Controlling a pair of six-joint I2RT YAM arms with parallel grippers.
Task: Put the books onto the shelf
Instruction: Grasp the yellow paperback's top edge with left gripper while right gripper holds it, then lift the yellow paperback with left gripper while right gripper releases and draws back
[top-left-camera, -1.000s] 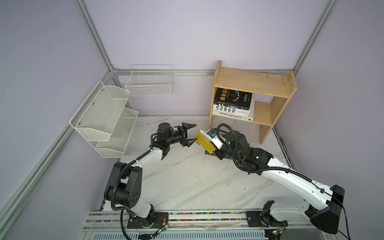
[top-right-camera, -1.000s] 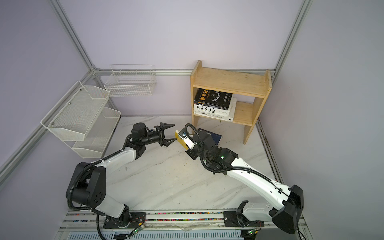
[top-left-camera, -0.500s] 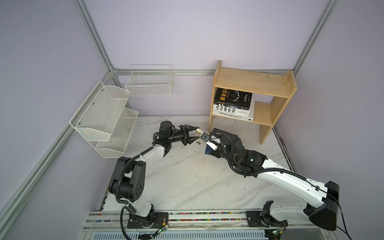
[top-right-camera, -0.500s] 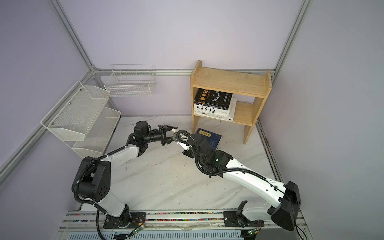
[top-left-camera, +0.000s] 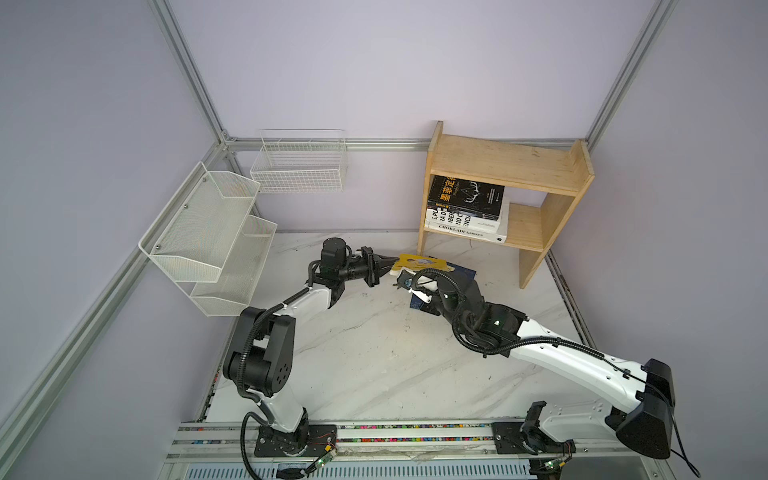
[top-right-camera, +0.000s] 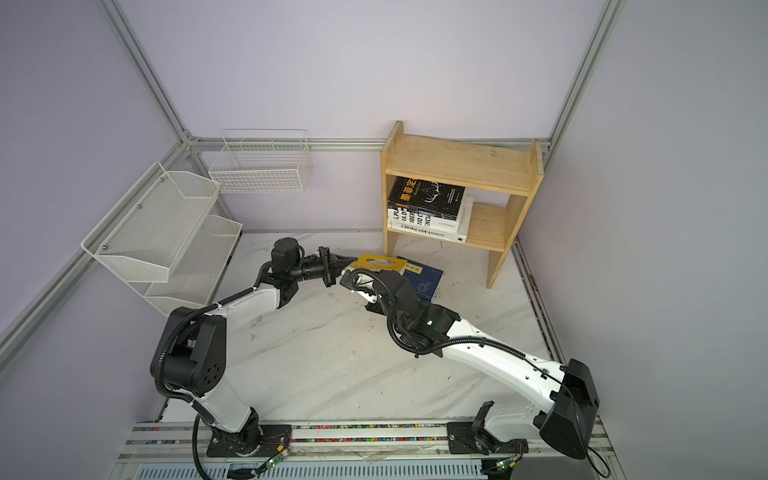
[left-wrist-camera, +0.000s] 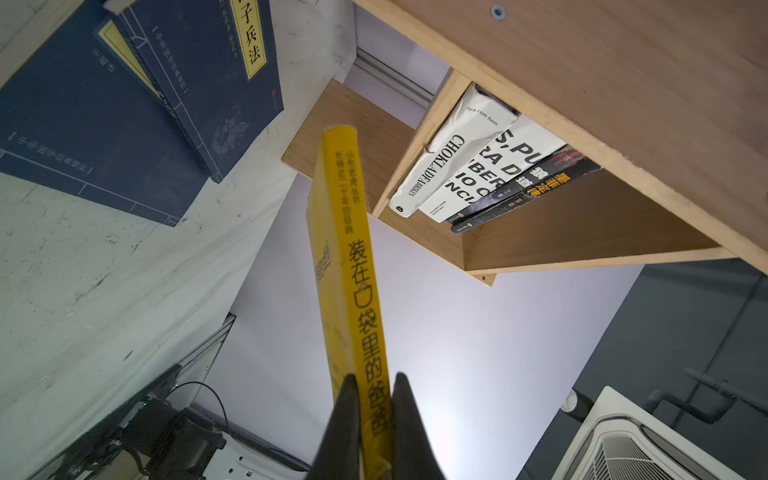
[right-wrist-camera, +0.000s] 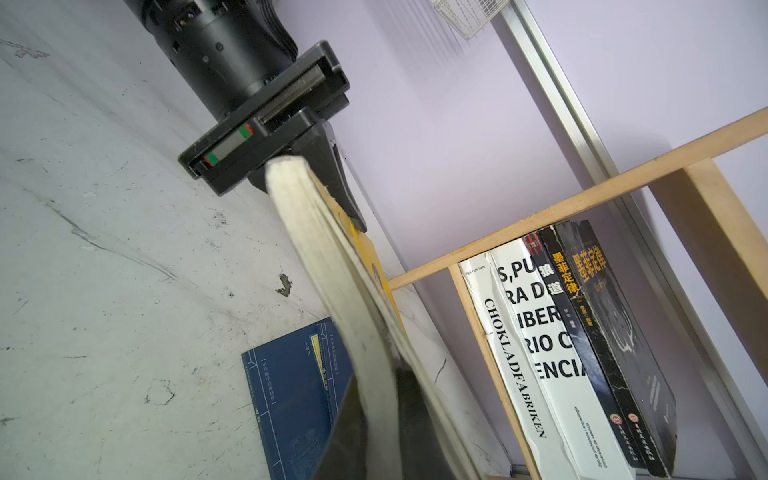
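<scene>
My left end effector (left-wrist-camera: 374, 386), spread wide and apart from the yellow book (top-left-camera: 419, 262) a second ago, has reached in and clamped onto its spine end. The book has swung from a steep tilt to nearly level above the surface (top-left-camera: 374, 340), just in front of the wooden shelf (top-left-camera: 505, 162). My right end effector (right-wrist-camera: 380, 399) stays clenched on the page edge, so I judge this a hand-over; on the shelf's lower tier four books (top-left-camera: 465, 208) lie stacked, and two navy books (top-right-camera: 422, 278) lie flat on the surface beneath.
</scene>
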